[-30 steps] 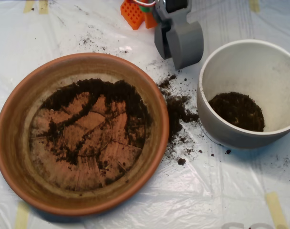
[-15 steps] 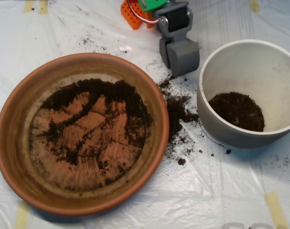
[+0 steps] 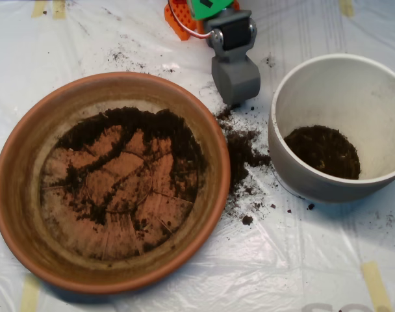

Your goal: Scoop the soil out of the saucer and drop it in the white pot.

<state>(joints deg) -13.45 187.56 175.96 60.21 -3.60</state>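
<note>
I've got the grey clamshell scoop hanging at the far side, above the gap between the saucer and the white pot, I'd judge so it can swing either way. The soil lies thin and crumbly across the saucer's orange clay floor, thickest along the far and right side. A darker heap sits in the glossy white pot on the right, with spilled crumbs on the crinkled plastic sheet between them

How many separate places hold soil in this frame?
3. Smeared across the floor of the saucer, thickest toward its upper right; a mound at the bottom of the white pot; spilled on the plastic sheet between them. Stray crumbs elsewhere.
</note>
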